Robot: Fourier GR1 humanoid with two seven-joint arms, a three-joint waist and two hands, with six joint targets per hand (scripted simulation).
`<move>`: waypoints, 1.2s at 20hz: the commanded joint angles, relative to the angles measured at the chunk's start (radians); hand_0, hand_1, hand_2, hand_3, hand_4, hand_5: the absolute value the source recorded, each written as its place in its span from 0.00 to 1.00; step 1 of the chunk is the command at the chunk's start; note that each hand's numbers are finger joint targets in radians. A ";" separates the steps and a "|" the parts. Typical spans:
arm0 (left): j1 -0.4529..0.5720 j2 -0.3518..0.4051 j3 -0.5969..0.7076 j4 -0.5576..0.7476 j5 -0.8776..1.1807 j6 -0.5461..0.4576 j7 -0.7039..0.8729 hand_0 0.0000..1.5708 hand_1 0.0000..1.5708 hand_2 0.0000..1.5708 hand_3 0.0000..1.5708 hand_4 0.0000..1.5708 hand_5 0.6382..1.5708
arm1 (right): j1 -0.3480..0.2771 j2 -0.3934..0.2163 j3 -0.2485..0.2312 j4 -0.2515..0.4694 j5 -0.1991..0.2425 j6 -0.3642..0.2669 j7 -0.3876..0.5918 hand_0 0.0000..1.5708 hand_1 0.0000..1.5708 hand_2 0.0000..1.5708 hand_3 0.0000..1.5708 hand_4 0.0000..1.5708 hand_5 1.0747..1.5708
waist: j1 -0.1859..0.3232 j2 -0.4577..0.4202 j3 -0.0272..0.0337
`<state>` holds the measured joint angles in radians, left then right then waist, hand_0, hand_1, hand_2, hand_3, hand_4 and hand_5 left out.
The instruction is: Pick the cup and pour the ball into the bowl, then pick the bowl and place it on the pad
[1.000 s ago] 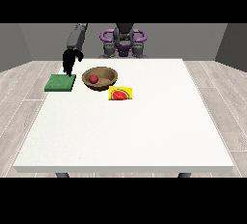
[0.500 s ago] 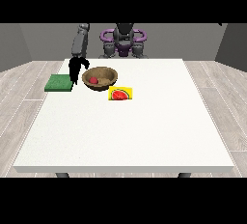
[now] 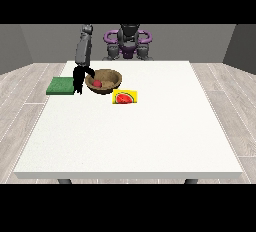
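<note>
A brown bowl (image 3: pixel 106 80) stands at the table's far left with a red ball (image 3: pixel 97 83) lying inside it. Left of it a flat green pad (image 3: pixel 61 85) lies near the table's edge. The hand at the view's left (image 3: pixel 79 78) hangs between pad and bowl, fingers pointing down at the bowl's left rim, thumb arched towards the rim. It looks open and holds nothing. No cup shows. The other hand is out of sight.
A yellow card with a watermelon slice (image 3: pixel 125 97) lies just in front and right of the bowl. The white table (image 3: pixel 150 136) stretches wide towards the camera. The robot's torso (image 3: pixel 128 43) stands behind the far edge.
The hand at the view's left has moved right and down, from above the pad's right edge to the bowl's left rim. The bowl, ball and pad have stayed put.
</note>
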<state>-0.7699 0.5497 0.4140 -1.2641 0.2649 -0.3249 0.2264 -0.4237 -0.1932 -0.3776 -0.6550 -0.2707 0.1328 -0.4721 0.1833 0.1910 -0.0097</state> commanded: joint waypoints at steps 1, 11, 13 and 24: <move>0.035 0.048 0.033 0.019 0.024 -0.028 -0.013 0.00 0.00 0.00 0.00 0.65 0.97 | -0.022 -0.028 0.020 0.052 0.013 0.026 0.022 0.00 0.00 0.00 0.00 0.28 0.95 | -0.042 0.008 0.0102; 0.015 0.127 0.069 0.028 0.073 -0.051 0.016 0.00 0.00 0.00 0.00 0.65 0.97 | -0.124 0.097 0.047 0.082 0.030 -0.122 -0.034 0.00 0.00 0.00 0.00 0.30 0.95 | -0.015 0.035 0.0102; 0.067 0.102 0.076 0.008 0.094 -0.093 -0.038 0.00 0.00 0.00 0.00 0.65 0.97 | -0.080 0.026 -0.004 0.120 0.015 -0.183 0.039 0.00 0.00 0.00 0.00 0.39 0.99 | 0.018 0.047 0.0093; 0.030 0.110 0.079 -0.007 0.117 -0.077 -0.006 0.00 0.00 0.00 0.00 0.73 0.95 | 0.054 -0.092 0.064 0.081 0.138 -0.336 0.096 1.00 1.00 1.00 0.87 0.61 0.93 | 0.021 0.068 0.0064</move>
<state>-0.7400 0.6505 0.4892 -1.2811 0.3764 -0.3928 0.2215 -0.4115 -0.1957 -0.3285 -0.6634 -0.1991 -0.1189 -0.5307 0.2151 0.2226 -0.0323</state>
